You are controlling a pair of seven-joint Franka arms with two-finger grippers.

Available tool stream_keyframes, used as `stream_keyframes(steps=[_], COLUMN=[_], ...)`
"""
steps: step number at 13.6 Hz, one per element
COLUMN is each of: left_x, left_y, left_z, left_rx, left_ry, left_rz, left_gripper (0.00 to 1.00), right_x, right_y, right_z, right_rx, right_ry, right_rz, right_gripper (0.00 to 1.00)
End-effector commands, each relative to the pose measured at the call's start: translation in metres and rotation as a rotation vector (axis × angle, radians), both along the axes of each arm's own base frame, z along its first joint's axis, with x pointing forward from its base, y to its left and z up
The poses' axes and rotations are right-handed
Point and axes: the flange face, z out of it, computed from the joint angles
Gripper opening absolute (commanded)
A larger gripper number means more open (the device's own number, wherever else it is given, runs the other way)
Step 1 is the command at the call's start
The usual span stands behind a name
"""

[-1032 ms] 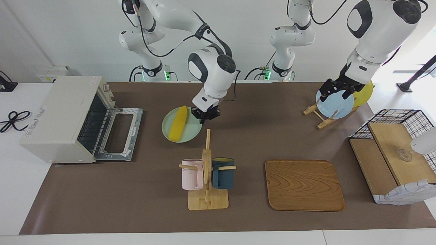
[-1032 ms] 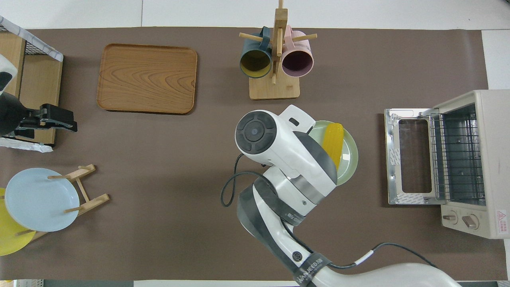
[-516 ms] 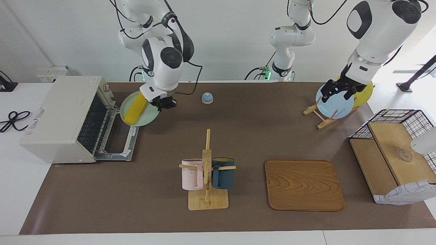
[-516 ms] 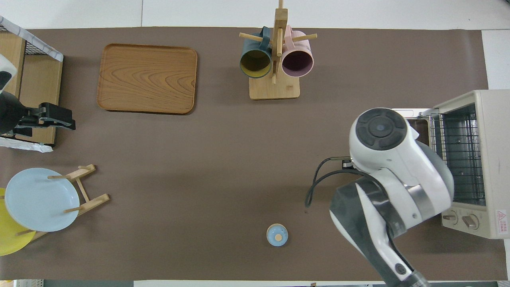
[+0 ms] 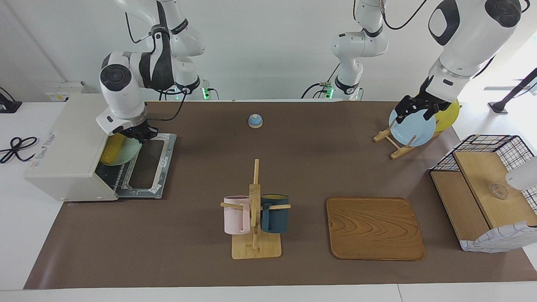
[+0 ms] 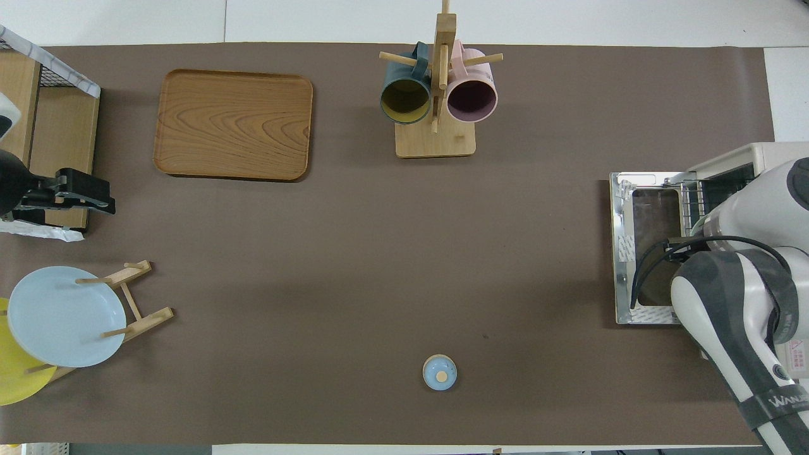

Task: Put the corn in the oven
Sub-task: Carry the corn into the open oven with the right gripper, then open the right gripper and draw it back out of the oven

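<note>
The right claw (image 5: 140,135) was at the mouth of the oven (image 5: 71,147), over its dropped door, pressed together on the rim of a pale green plate (image 5: 126,153). The corn (image 5: 110,152) lay on that plate just inside the opening — deeper in the oven than the claw, beside it. The left claw (image 5: 413,110) waited spread wide above the table near the blue plate (image 5: 413,130) in its wooden rack.

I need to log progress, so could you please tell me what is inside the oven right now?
In the oven, a pale green plate carrying the corn sits partway in, held by the right gripper. The oven's roof hides their inner ends.
</note>
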Motion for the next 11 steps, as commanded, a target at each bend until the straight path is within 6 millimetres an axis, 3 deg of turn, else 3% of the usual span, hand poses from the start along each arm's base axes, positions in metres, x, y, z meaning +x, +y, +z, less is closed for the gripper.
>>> stream_keyframes(steps=[1, 6, 8, 11], left_x=[-0.002, -0.001, -0.001, 0.001], left_y=[0.003, 0.001, 0.001, -0.003], left_z=[0.003, 0.005, 0.006, 0.007], left_rx=[0.021, 0.02, 0.019, 0.018], left_ry=[0.027, 0.013, 0.008, -0.012], left_rz=[-0.009, -0.015, -0.015, -0.018], left_gripper=[1.0, 1.0, 1.0, 1.0], right_x=[-0.011, -0.009, -0.008, -0.006], right_y=[-0.002, -0.023, -0.025, -0.02], right_z=[-0.006, -0.011, -0.012, -0.011], right_rx=[0.002, 0.018, 0.038, 0.05], right_ry=[-0.045, -0.075, -0.084, -0.088], right_rz=[0.056, 0.077, 0.051, 0.046], right_gripper=[0.0, 0.0, 0.23, 0.34])
